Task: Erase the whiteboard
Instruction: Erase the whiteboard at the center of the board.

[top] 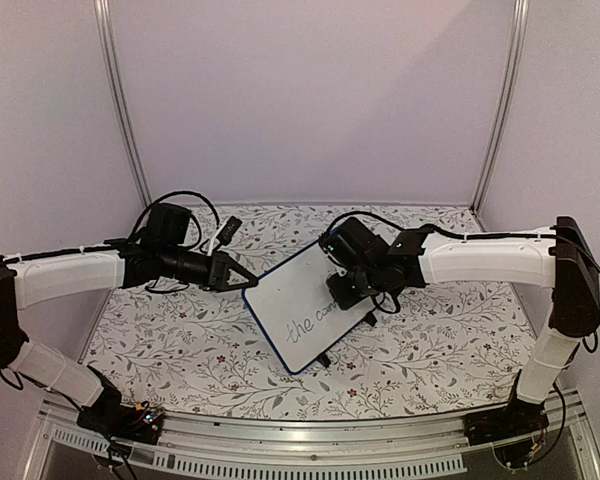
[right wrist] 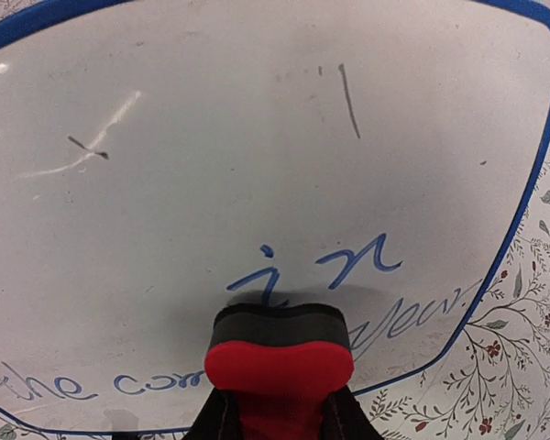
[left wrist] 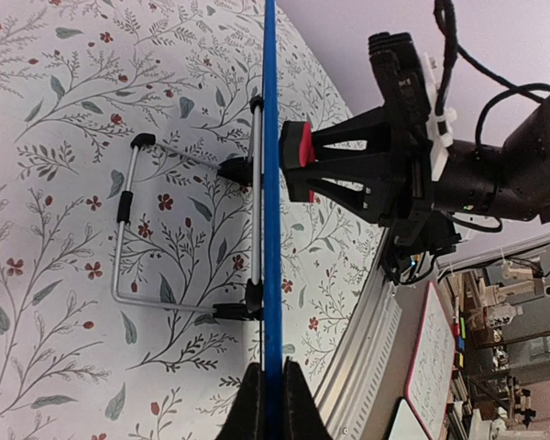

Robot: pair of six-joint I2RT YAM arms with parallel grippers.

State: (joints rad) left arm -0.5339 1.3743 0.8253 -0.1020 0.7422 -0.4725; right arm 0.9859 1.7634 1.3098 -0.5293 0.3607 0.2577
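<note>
The left end effector (top: 242,283) is clamped on the left edge of the whiteboard (top: 295,300), which stands tilted at the middle of the desk (top: 180,340). The right end effector (top: 348,290) grips a red block (right wrist: 277,365), whose dark pad presses against the board's written face.

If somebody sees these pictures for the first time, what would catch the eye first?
First, the whiteboard, propped up at the middle of the flowered table, with blue handwriting on its lower part. Then the two arms meeting at it: the left gripper pinches its edge, and the right gripper holds a red eraser against its face.
</note>
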